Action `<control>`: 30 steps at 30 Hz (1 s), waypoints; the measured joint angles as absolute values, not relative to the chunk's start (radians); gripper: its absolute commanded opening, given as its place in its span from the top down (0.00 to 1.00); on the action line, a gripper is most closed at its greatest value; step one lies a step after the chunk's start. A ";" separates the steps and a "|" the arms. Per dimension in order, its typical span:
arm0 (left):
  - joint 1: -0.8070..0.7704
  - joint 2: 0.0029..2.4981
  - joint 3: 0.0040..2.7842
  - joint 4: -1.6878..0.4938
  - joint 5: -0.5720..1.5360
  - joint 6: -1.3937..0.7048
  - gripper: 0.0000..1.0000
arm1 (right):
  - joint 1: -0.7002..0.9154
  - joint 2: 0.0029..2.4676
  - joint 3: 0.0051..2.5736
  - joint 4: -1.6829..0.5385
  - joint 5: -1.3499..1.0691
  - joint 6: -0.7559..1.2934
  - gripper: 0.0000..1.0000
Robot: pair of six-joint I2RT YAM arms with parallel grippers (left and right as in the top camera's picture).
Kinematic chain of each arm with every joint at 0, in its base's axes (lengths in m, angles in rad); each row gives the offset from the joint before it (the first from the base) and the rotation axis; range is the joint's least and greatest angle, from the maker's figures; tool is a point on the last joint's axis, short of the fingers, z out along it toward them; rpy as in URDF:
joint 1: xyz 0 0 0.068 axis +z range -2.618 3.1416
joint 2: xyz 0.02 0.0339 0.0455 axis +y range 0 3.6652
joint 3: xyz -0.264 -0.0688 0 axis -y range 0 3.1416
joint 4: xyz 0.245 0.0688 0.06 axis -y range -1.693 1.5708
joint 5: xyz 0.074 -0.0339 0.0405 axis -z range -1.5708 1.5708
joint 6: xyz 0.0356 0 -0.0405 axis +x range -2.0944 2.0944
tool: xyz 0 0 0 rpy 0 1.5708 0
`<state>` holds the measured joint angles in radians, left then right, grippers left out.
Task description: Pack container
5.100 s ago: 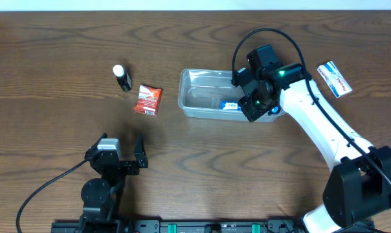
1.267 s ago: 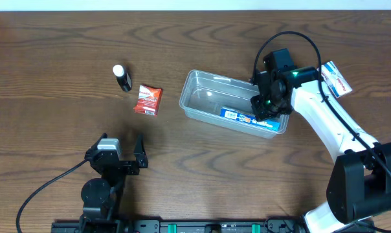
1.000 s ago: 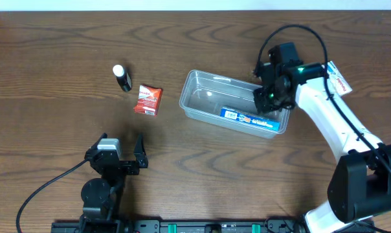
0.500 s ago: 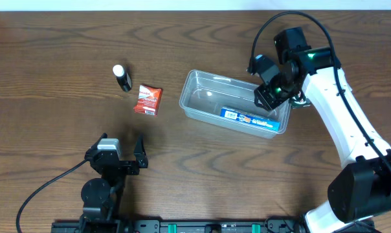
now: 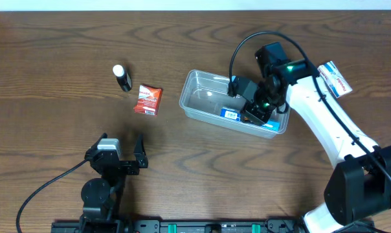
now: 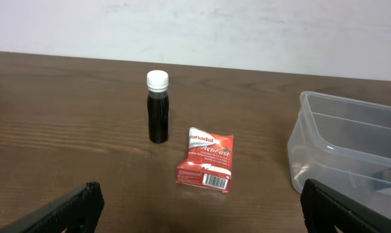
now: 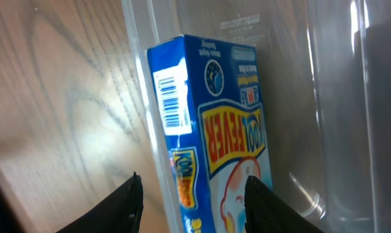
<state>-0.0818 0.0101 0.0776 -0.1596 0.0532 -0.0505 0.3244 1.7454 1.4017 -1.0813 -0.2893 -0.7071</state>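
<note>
Bottle (image 5: 122, 77) and red packet (image 5: 147, 99) sit left of container (image 5: 184, 97)

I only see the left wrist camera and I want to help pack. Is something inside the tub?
Observer: Yes, a blue box lies in the container, along its near wall.
Operator: Where are the right fingers?
Observer: Over that box, spread apart.
Operator: Anything else I can't see?
Observer: A white and blue packet lies on the table, right of the container.
</note>
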 measured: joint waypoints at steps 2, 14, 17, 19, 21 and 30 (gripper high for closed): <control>-0.082 0.010 0.078 -0.160 0.053 -0.051 0.02 | 0.324 1.745 1.395 -1.065 -0.279 -0.713 0.51; -0.082 0.010 0.078 -0.160 0.053 -0.051 0.02 | 0.324 1.745 1.381 -1.031 -0.258 -0.717 0.54; -0.082 0.010 0.078 -0.160 0.053 -0.051 0.02 | 0.324 1.745 1.361 -1.029 -0.249 -0.717 0.54; -0.082 0.010 0.078 -0.160 0.053 -0.051 0.02 | 0.324 1.745 1.341 -1.016 -0.234 -0.717 0.54; -0.082 0.010 0.078 -0.160 0.053 -0.051 0.02 | 0.324 1.745 1.326 -0.998 -0.220 -0.718 0.54; -0.082 0.010 0.078 -0.160 0.053 -0.051 0.02 | 0.324 1.745 1.306 -0.928 -0.109 -0.706 0.56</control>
<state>-0.0818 0.0101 0.0776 -0.1596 0.0532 -0.0505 0.3244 1.7454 1.3064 -0.9276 -0.1093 -0.7055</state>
